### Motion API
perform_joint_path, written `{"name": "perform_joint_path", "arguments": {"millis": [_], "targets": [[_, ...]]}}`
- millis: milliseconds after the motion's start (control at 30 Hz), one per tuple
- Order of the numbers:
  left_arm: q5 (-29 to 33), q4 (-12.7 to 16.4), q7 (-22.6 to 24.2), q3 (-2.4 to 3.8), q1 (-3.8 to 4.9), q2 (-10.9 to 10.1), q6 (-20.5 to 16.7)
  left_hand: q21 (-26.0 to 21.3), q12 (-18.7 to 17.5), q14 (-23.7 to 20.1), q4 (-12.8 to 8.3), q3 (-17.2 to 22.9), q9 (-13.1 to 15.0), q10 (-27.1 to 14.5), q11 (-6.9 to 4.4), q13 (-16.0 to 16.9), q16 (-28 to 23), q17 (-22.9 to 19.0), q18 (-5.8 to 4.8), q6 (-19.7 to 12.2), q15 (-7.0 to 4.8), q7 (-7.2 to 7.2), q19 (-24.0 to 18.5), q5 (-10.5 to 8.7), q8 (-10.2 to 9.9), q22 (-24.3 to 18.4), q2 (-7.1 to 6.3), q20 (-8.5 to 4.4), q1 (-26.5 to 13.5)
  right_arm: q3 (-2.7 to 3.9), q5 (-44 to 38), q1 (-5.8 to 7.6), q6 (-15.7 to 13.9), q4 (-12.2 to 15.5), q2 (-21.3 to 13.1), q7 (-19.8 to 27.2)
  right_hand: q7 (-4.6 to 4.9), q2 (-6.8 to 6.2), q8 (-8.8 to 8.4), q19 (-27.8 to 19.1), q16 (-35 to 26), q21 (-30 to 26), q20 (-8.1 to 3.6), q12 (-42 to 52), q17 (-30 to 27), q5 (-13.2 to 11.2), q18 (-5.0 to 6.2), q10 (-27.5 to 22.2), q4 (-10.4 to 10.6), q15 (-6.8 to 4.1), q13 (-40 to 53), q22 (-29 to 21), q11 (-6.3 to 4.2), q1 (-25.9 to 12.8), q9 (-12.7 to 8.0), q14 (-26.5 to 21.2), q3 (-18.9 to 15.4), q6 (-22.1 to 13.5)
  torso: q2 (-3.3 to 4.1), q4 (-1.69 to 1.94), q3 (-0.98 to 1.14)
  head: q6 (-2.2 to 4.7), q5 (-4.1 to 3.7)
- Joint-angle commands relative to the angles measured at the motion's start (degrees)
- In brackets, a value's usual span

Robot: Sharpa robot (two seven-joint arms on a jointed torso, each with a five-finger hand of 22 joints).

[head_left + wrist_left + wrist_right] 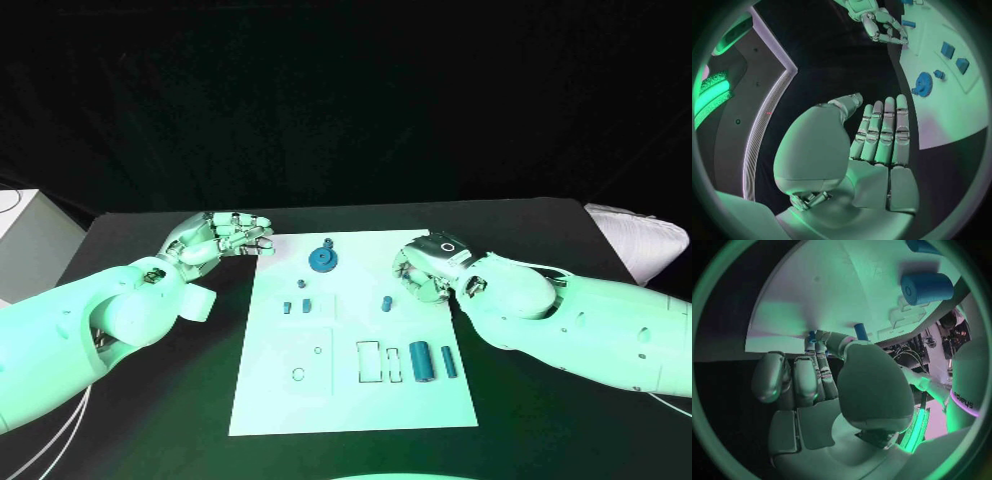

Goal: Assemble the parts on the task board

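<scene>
Several blue parts (421, 360) on white task board (289, 400) | left hand (224, 236) empty, fingers apart | right hand (430, 262) curled, seemingly empty

white arms (606, 325), silver jointed hand (224, 237)

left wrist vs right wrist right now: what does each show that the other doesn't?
Left wrist alone: the left hand, fingers straight and holding nothing, over the black table; the blue gear with two small blue blocks near it; and the right hand across the board. Right wrist alone: the large blue cylinder lying on its side and a small blue peg by the right hand's fingers. Both: the white task board.
</scene>
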Motion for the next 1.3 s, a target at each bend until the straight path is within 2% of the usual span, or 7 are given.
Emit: {"name": "perform_joint_path", "arguments": {"millis": [33, 167, 400, 800, 1300], "targets": [[-0.58, 0.17, -0.12, 0.04, -0.02, 0.01, 0.85, -0.32, -0.16, 0.28, -0.48, 0.01, -0.11, -0.34, -0.01, 0.05, -0.30, -0.09, 0.20, -0.04, 0.17, 0.55, 0.35, -0.07, -0.35, -0.10, 0.45, 0.23, -0.16, -0.43, -1.98, -0.55, 2.08, 0.07, -0.19, -0.94, 0.40, -0.74, -0.13, -0.20, 0.25, 0.12, -0.21, -0.33, -0.14, -0.42, -0.64, 0.35, -0.28, -0.05, -0.24, 0.01, -0.17, -0.22, 0.05, 0.93, 0.14, -0.55, 0.05, -0.03, 0.01, 0.07, -0.01], [-0.66, 0.17, -0.25, 0.04, -0.02, 0.00, 0.93, -0.44, -0.15, 0.24, -0.51, 0.00, -0.14, -0.44, 0.02, 0.05, -0.44, -0.10, 0.19, -0.07, 0.21, 0.57, 0.32, -0.06, -0.40, -0.18, 0.49, 0.26, -0.16, -0.43, -2.25, -0.56, 1.29, 0.18, -0.27, -1.31, 0.61, -1.95, -0.64, -0.44, 0.39, 0.02, 0.11, -0.36, -0.25, -0.32, -0.61, -0.83, 0.01, 0.28, -0.67, 0.03, 0.18, -1.54, 0.02, 0.87, 0.07, -1.45, 0.01, -0.04, 0.03, 0.05, -0.04], [-0.87, 0.11, -0.36, 0.04, -0.03, -0.01, 1.04, -0.60, -0.15, 0.21, -0.57, -0.02, -0.19, -0.59, 0.06, 0.05, -0.63, -0.11, 0.19, -0.12, 0.25, 0.60, 0.30, -0.06, -0.47, -0.27, 0.53, 0.30, -0.14, -0.43, -2.60, -0.57, 0.72, 0.41, -0.46, -1.74, 0.63, -2.29, -0.92, -0.50, 0.53, 0.01, 0.22, -0.32, -0.18, -0.30, -0.60, -1.21, 0.07, 0.35, -0.82, 0.06, 0.24, -1.81, -0.02, 0.87, 0.06, -1.93, 0.01, -0.04, 0.04, 0.02, -0.09], [-0.92, 0.10, -0.48, 0.04, -0.06, -0.11, 1.13, -0.69, -0.16, 0.19, -0.60, -0.04, -0.22, -0.69, 0.09, 0.05, -0.74, -0.12, 0.18, -0.14, 0.28, 0.61, 0.29, -0.06, -0.51, -0.34, 0.55, 0.32, -0.14, -0.43, -3.29, -0.62, -0.10, 0.96, -0.87, -2.37, 0.66, -2.41, -0.96, -0.41, 0.65, 0.24, 0.25, -0.26, -0.06, -0.30, -0.64, -1.23, 0.13, 0.37, -0.85, 0.38, 0.26, -1.96, 0.00, 0.89, 0.04, -1.98, 0.03, 0.00, 0.00, -0.05, -0.15], [-0.92, 0.12, -0.58, 0.04, -0.07, -0.18, 1.36, -0.78, -0.15, 0.19, -0.62, -0.04, -0.25, -0.77, 0.10, 0.06, -0.84, -0.12, 0.18, -0.14, 0.30, 0.61, 0.29, -0.06, -0.54, -0.39, 0.61, 0.34, -0.13, -0.43, -2.90, -0.74, -1.15, 1.13, -0.67, -2.23, 0.22, -1.42, -0.29, 0.21, 0.85, 1.62, 0.14, 0.37, -0.12, -0.31, -0.91, 0.74, 0.69, 0.04, -0.53, 2.21, -0.27, -2.22, 0.58, 0.82, 0.38, -0.77, 0.03, -0.01, -0.01, -0.09, -0.09]]}}
